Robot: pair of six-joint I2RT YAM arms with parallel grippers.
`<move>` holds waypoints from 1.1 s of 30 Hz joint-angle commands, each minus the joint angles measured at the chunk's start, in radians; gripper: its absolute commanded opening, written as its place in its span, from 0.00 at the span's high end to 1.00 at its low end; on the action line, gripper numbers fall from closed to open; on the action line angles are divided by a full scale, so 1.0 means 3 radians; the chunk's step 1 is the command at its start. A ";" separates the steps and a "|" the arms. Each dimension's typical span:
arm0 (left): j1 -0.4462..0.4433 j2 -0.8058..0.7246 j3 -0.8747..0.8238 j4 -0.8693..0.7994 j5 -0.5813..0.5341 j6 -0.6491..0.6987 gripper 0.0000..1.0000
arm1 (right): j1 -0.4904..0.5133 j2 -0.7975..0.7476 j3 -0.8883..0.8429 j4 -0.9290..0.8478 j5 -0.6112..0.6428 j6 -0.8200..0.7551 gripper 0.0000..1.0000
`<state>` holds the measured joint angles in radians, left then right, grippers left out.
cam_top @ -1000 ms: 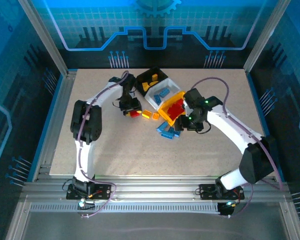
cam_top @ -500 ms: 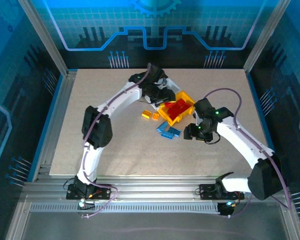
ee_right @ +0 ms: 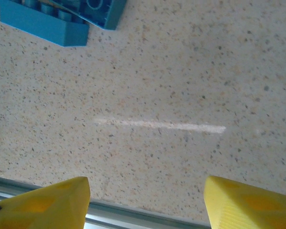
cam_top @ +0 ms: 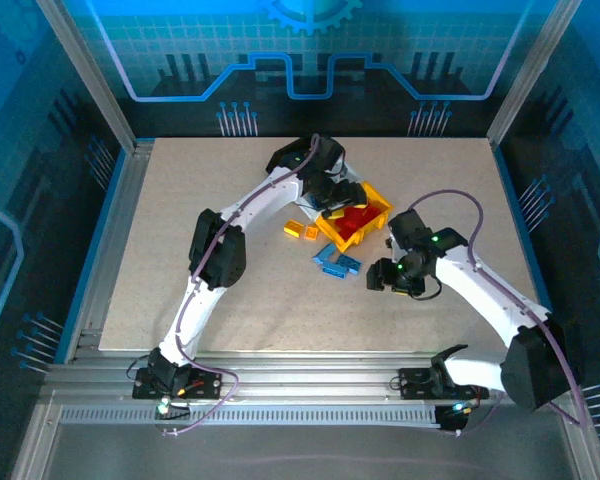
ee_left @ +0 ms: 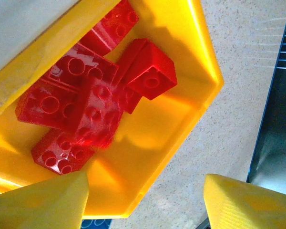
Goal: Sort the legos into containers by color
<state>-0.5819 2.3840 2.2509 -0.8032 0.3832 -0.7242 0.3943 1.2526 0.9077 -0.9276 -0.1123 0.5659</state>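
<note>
Left claw [cam_top: 342,203] first: from the overhead camera we see it hanging over the yellow bin [cam_top: 332,236], a little above the middle of the frame, though at this size we cannot tell how its fingers stand. Red legos [cam_top: 358,220] lie inside that bin. Just left of it, two yellow-orange legos [cam_top: 301,230] sit on the speckled table [cam_top: 450,180], and a cluster of blue legos [cam_top: 336,263] lies just below the bin's front. The right claw [cam_top: 378,278] hovers right of that cluster, near it but apart from it.

From the left wrist camera we look past the left claw's [ee_left: 145,205] two yellow fingers [ee_left: 43,202], which stand partly open at the bottom corners with nothing between them. Beyond them lies the yellow bin [ee_left: 202,71], holding a loose heap of red legos [ee_left: 93,112], most with their studs facing us. A sliver of one of the blue legos [ee_left: 96,223] shows at the bottom edge, under the bin's rim.

From the right wrist camera, the right claw [ee_right: 145,202] is likewise partly open and holds nothing — bare table [ee_right: 181,71] lies beyond its fingers [ee_right: 250,202]. Blue legos [ee_right: 43,26] sit in the upper left corner, a pale streak [ee_right: 159,125] crosses the middle, and a metal rail [ee_right: 133,212] runs along the bottom.
</note>
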 commanded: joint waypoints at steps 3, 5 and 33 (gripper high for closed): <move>0.0001 -0.0059 0.0109 -0.0100 0.0042 0.0036 0.27 | 0.0079 0.0404 0.0130 0.0315 -0.0019 -0.0314 0.33; 0.0002 -0.0147 0.0072 -0.0148 0.0028 0.0090 0.25 | 0.0124 0.0563 0.0219 0.0396 -0.0018 -0.0401 0.33; 0.0979 -0.2977 -0.3618 0.0409 0.0001 0.0160 0.22 | 0.0843 0.2293 0.1571 0.0336 0.0379 -0.1199 0.39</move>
<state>-0.3042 1.5211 1.1938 -0.6819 0.3794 -0.7006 0.6079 1.9125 1.3575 -0.8001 -0.0124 0.2302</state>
